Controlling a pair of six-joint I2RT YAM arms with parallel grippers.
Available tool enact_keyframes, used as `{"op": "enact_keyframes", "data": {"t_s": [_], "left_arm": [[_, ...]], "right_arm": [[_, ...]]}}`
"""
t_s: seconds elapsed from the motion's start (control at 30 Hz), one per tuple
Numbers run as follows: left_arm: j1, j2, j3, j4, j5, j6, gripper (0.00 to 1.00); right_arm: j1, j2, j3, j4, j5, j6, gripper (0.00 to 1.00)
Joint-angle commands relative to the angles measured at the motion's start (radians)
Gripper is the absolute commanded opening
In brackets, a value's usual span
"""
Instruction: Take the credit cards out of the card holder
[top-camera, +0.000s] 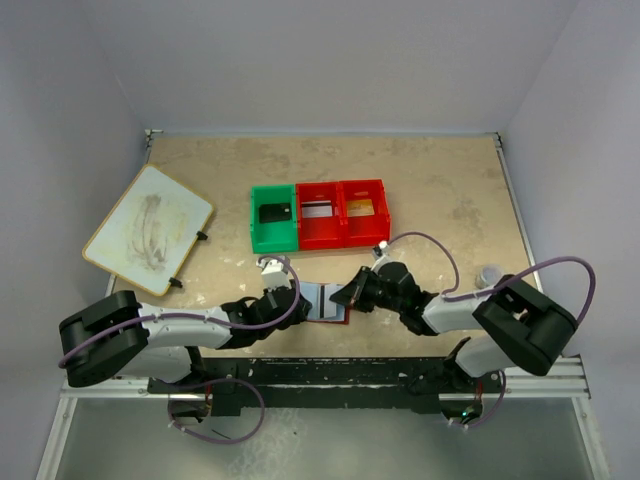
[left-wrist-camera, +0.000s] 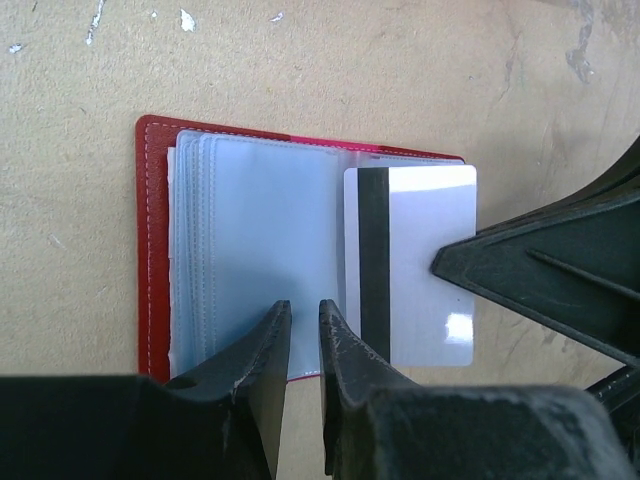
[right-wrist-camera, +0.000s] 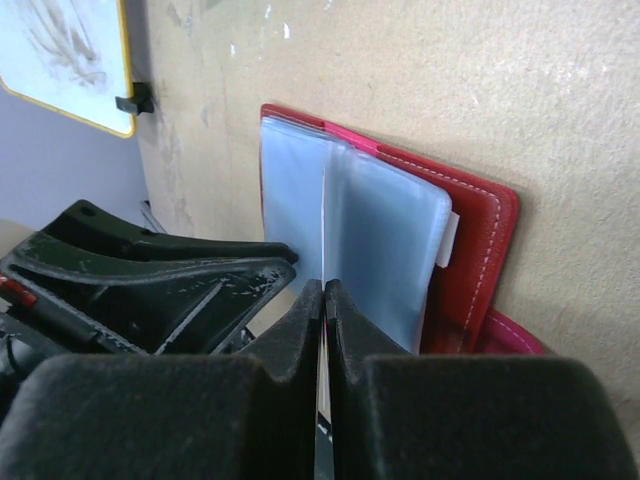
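The card holder (top-camera: 308, 296) lies open on the table, maroon cover (left-wrist-camera: 152, 250) down and blue-clear sleeves (right-wrist-camera: 385, 240) up. A silver-white card with a black stripe (left-wrist-camera: 410, 260) is held above its right page. My right gripper (right-wrist-camera: 323, 288) is shut on that card, which shows edge-on between its fingers; in the top view the right gripper (top-camera: 352, 294) is at the holder's right edge. My left gripper (left-wrist-camera: 305, 308) rests on the left sleeve page, its jaws a narrow gap apart with nothing between them. Black (top-camera: 274, 213), silver-grey (top-camera: 318, 210) and gold-brown (top-camera: 362, 208) cards lie in the bin.
The green-and-red bin tray (top-camera: 318, 238) stands just behind the holder. A large white board (top-camera: 148, 228) lies at the back left and also shows in the right wrist view (right-wrist-camera: 60, 50). A small pale object (top-camera: 487, 273) sits near the right arm.
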Motion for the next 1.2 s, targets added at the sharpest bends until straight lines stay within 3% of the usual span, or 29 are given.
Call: {"op": "enact_keyframes", "data": {"t_s": [0.0,0.23,0.47,0.7,0.83,0.9,1.03,1.17], "left_arm": [[-0.002,0.004,0.017,-0.079,-0.025,0.026,0.16],[-0.002,0.021,0.032,-0.080,-0.007,0.033,0.16],[-0.002,0.022,0.032,-0.080,-0.009,0.030,0.15],[-0.002,-0.029,0.026,-0.104,-0.032,0.018,0.16],[-0.002,-0.105,0.039,-0.134,-0.030,0.043,0.24],[-0.001,-0.142,0.085,-0.211,-0.067,0.081,0.42],[0.027,-0.205,0.201,-0.376,-0.138,0.169,0.62],[0.135,-0.252,0.277,-0.482,-0.138,0.210,0.68]], "right_arm": [[0.000,0.048,-0.002,0.044,-0.027,-0.013,0.07],[0.000,0.132,0.030,0.102,-0.050,-0.004,0.14],[0.000,0.076,-0.003,0.105,-0.024,0.011,0.00],[0.001,-0.131,-0.001,-0.136,0.098,-0.039,0.00],[0.000,-0.286,0.018,-0.222,0.156,-0.160,0.00],[0.000,-0.358,0.023,-0.239,0.188,-0.224,0.00],[0.002,-0.494,0.041,-0.267,0.260,-0.403,0.00],[0.003,-0.627,0.039,-0.274,0.305,-0.532,0.00]]}}
